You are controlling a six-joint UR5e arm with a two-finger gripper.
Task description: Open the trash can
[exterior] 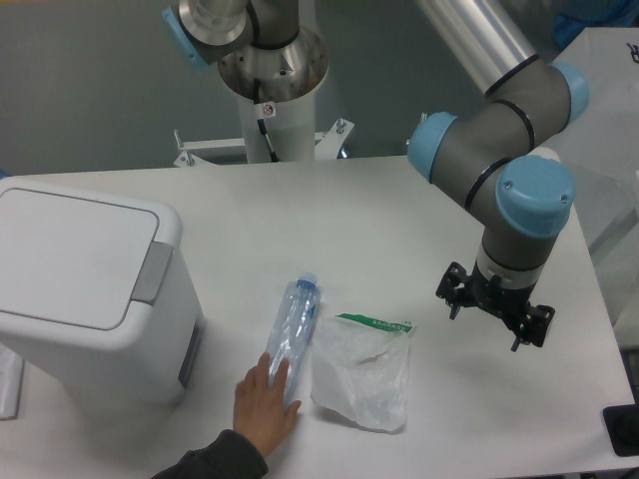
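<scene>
The trash can [85,289] is a big white boxy bin at the left of the table. Its flat white lid [70,249] lies shut, and the grey push-tab [152,271] sits on its right rim. My gripper [494,309] hangs at the right of the table, far from the bin and pointing down at the tabletop. Its black body and fingers show below the blue wrist joint. The fingers are open and nothing shows in them.
A clear plastic bottle [292,327] lies on the table right of the bin. A person's hand [265,399] rests on its lower end. A clear plastic bag [361,371] lies beside the bottle. The robot base [270,90] stands at the back.
</scene>
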